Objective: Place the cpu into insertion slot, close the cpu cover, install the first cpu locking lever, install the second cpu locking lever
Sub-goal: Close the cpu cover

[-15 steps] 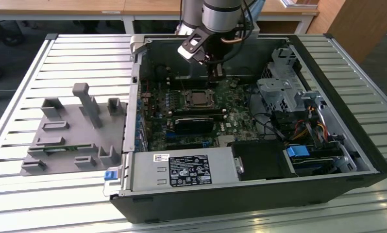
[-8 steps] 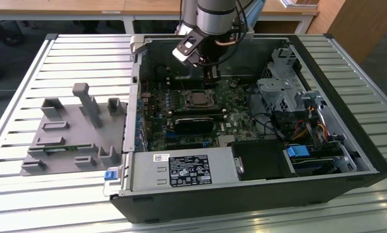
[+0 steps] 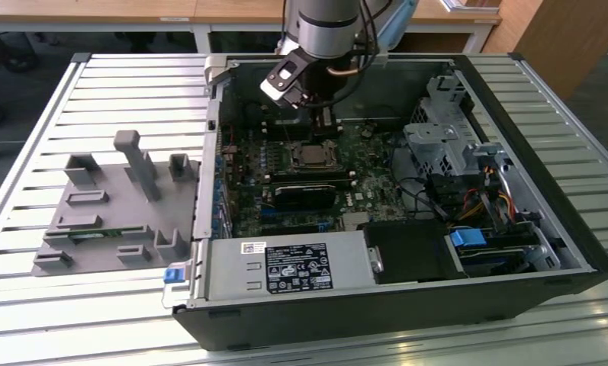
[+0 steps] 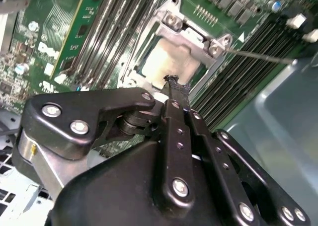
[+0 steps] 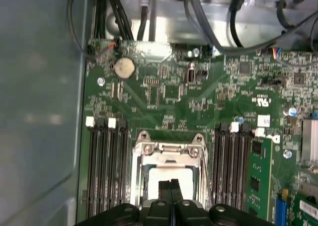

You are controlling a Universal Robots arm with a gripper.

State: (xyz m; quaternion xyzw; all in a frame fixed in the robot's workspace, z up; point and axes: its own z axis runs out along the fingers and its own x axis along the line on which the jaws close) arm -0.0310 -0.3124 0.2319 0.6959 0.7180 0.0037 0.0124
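gripper [image 5: 171, 185] is fully closed, fingers pressed together with nothing between them. tips hover just over the dull silvery-beige square cpu [image 5: 166, 175]. cpu sits in the small square dark insertion slot [image 3: 297, 157] on the green circuit board [image 5: 169, 92], toward the far side of the open black computer case [image 3: 385, 316]. thin silvery metal cpu cover [image 5: 166, 149] lies down over it, with the chip showing through the window. thin metal lever rod [image 4: 258, 56] sticks out from the socket and looks unlatched. closed tips read as a pusher, not a grasp.
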